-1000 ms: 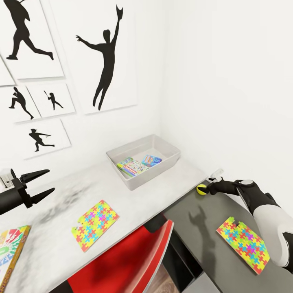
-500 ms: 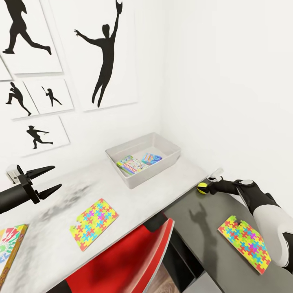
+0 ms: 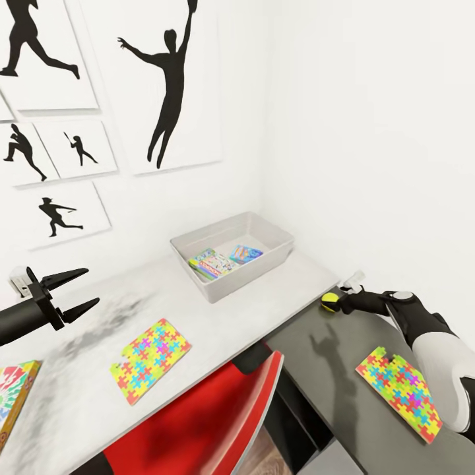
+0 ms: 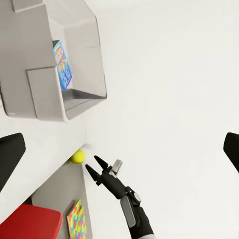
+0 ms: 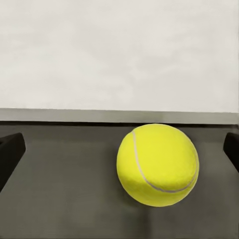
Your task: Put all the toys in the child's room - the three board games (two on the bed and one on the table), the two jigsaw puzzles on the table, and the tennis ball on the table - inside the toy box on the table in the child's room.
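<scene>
The tennis ball [image 3: 329, 301] [image 5: 158, 164] [image 4: 76, 157] lies on the table's dark lower section [image 3: 316, 369], against the step of the pale top [image 3: 264, 297]. My right gripper [image 3: 340, 304] [image 5: 119, 152] [image 4: 94, 168] is open just behind it, fingers spread wider than the ball. The toy box [image 3: 198, 285] [image 4: 47, 94] holds two board games [image 3: 210, 264] [image 3: 245, 253]. A third board game [image 3: 13, 396] lies at the left edge. One jigsaw puzzle [image 3: 150, 359] is on the pale top, another [image 3: 399, 392] on the dark section. My left gripper [image 3: 74, 291] hovers open over the pale top.
A red chair [image 3: 198, 422] is pushed in under the table's front edge, between the two puzzles. White walls meet in a corner just behind the toy box, with black silhouette pictures [image 3: 165, 86] on the left wall.
The head view has shifted slightly, so everything sits a little higher. My left gripper rose a bit early on. The right gripper stays open at the tennis ball.
</scene>
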`<state>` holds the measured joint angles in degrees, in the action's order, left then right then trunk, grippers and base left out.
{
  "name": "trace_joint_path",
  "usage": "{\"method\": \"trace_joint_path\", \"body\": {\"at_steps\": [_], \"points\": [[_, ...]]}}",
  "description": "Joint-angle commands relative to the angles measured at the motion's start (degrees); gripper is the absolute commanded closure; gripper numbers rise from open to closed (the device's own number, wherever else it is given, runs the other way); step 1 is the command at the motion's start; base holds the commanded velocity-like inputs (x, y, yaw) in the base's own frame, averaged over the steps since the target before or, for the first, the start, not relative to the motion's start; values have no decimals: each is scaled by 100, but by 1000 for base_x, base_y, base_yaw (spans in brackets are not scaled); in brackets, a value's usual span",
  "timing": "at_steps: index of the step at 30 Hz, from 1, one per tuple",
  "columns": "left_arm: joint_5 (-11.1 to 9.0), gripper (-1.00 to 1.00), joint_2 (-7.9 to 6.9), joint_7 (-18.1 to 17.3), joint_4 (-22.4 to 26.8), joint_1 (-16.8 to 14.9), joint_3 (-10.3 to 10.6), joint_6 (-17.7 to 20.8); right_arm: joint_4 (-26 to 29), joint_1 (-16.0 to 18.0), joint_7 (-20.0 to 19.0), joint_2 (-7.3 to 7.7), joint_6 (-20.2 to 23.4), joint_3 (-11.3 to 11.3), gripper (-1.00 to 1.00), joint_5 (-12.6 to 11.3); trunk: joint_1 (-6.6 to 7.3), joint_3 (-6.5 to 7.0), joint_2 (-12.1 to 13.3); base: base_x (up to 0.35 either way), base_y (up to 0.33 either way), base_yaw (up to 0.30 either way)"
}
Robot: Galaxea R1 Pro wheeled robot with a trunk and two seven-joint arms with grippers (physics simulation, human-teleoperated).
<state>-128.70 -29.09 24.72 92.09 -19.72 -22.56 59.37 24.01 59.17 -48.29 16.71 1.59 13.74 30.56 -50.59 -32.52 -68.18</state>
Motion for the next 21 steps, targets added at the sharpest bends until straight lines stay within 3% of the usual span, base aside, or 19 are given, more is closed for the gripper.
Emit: {"method": "trace_joint_path", "body": {"at_steps": [1, 17, 21], "points": [[-58, -100, 0, 60, 2, -5, -7, 13, 6, 3, -41, -5, 17, 49, -100, 42, -23, -24, -45, 0, 0, 0], [-58, -100, -9, 58, 2, 0, -23, 13, 24, 14, -40, 106, 17, 50, -100, 38, -374, -311, -687, 0, 0, 0], [-58, -100, -5, 57, 2, 2, -26, 13, 30, 15, -34, 127, 17, 51, -100, 38, -374, -311, -687, 0, 0, 0]]}}
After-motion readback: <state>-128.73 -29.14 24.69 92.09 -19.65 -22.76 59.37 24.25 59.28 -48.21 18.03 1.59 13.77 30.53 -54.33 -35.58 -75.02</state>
